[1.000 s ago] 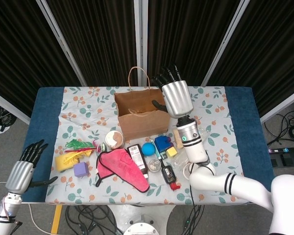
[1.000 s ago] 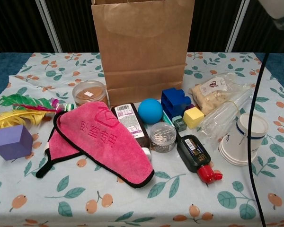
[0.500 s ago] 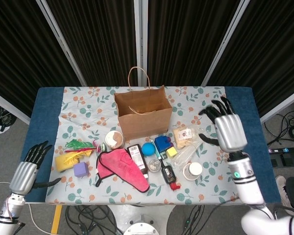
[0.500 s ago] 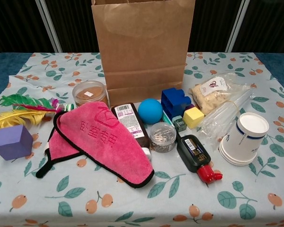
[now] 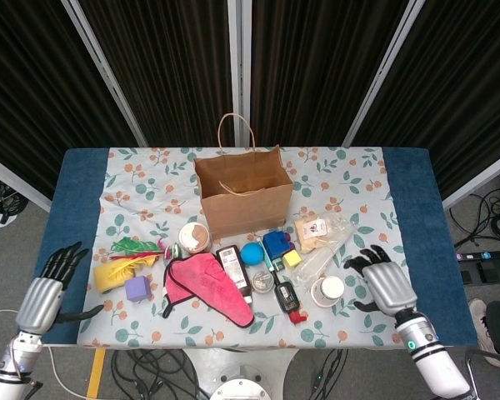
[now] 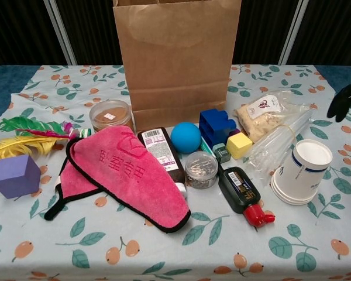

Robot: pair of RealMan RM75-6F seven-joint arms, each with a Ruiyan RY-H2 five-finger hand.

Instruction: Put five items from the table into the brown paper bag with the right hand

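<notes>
Right hand point(image 5: 387, 283) lowered beside white paper cups point(image 5: 326, 290); creased, boxy brown paper bag point(image 5: 242, 198)

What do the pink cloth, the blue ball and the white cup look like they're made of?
Pink cloth: soft matte fabric, probably microfiber; it drapes in folds and has a dark stitched edge.
Blue ball: smooth, faintly shiny, likely rubber or foam.
White cup: paper by its look, with a rolled rim and printed band.

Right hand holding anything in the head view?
No, the right hand is empty with fingers spread, beside the white paper cups.
</notes>
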